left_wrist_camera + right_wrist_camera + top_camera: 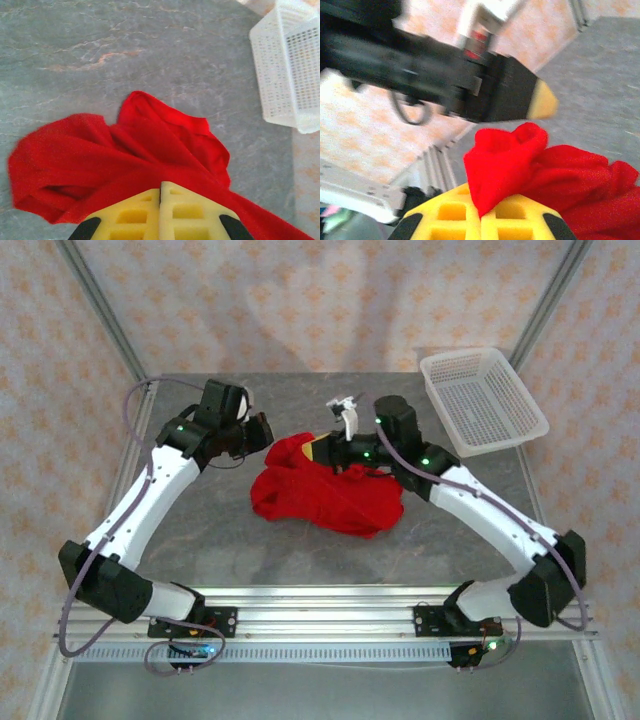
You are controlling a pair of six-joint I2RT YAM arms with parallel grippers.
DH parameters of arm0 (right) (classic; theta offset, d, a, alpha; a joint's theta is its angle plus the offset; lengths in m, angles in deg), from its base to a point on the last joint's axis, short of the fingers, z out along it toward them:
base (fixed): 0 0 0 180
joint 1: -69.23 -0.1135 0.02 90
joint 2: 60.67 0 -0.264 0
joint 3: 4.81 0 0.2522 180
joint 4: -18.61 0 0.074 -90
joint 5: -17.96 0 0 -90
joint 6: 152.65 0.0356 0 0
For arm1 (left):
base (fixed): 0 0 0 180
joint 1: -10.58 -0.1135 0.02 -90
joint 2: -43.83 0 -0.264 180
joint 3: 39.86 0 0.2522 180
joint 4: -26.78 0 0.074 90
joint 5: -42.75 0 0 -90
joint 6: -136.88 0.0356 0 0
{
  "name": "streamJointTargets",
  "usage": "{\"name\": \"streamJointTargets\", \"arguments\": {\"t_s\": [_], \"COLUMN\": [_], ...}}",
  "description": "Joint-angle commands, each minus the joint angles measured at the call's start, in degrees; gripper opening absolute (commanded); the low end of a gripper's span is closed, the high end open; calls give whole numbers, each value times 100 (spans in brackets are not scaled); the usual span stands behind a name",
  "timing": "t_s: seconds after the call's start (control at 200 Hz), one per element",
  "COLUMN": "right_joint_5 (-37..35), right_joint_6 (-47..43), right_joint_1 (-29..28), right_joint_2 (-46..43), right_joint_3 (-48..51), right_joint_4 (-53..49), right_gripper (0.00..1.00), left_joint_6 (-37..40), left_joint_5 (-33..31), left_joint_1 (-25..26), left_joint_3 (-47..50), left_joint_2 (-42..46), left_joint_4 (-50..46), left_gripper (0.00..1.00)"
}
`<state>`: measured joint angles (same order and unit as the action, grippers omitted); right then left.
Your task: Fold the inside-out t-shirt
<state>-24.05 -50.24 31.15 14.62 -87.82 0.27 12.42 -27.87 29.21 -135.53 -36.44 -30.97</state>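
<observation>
- The inside-out t-shirt (325, 495), partly lifted, lay in a crumpled bright red heap on the grey marbled table (210, 530). It was left of the white mesh basket (483, 400) and nearer the arm bases than the basket was.
- The basket sat at the far right corner of the table, set askew to the table's edges. Bare tabletop separated it from the cloth, so the two were well apart.
- The right gripper (482, 220) reached in from the basket's side to the far edge of the heap. Its yellow fingers were pressed together on the t-shirt, and a fold of red fabric stood up out of the seam between them.
- The left gripper (161, 189) was at the edge of the heap farthest from the basket, pointing towards the basket. Its yellow fingers were closed flat against each other, with only a thin line between them.
- In the left wrist view, red cloth spread beneath and just beyond those closed tips. Whether any of it was nipped between them could not be told.
- In the right wrist view, the left gripper's black body and yellow tip appeared blurred, close above the raised fold. Whether it touched the fold could not be told.
- The rest of the shirt hung in loose folds from the raised right gripper and spread towards the arm bases, behind the pinched fold.
</observation>
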Motion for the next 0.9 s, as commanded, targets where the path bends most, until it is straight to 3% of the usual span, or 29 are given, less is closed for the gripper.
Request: {"name": "streamJointTargets", "arguments": {"t_s": [0.0, 0.105, 0.165, 0.305, 0.455, 0.676, 0.776, 0.861, 0.896], "right_joint_5": [196, -16, -102, -210, -217, 95, 162, 36, -2], "right_joint_6": [1256, 1395, 1388, 1256, 1128, 1237, 1282, 1345, 1387], "right_joint_1": [92, 226, 257, 293, 293, 289, 293, 293, 290], "right_joint_2": [-343, -304, -273, -137, 46, 251, 263, 224, 193], "right_joint_3": [320, 443, 488, 489, 380, 158, 72, 94, 112], "right_joint_4": [1233, 1336, 1332, 1125, 902, 934, 895, 956, 1024], "right_gripper": [0, 0, 0, 0, 0, 0, 0, 0, 0], "left_joint_6": [218, 161, 104, -404, -1131, -1480, -1981, -2195, -2276], "left_joint_5": [-314, -339, -444, -536, -42, 703, 1076, 1172, 1127], "left_joint_1": [-79, -79, -79, -79, 103, 341, 343, 365, 369], "left_joint_3": [48, 72, 191, 659, 1276, 1578, 1790, 1808, 1852], "left_joint_2": [-124, 112, 446, 1387, 2011, 1351, 1051, 795, 780], "left_joint_4": [-33, 21, 37, 111, 671, 1140, 1965, 2096, 2147], "left_gripper": [8, 34, 41, 45, 46, 56, 70, 71, 65]}}
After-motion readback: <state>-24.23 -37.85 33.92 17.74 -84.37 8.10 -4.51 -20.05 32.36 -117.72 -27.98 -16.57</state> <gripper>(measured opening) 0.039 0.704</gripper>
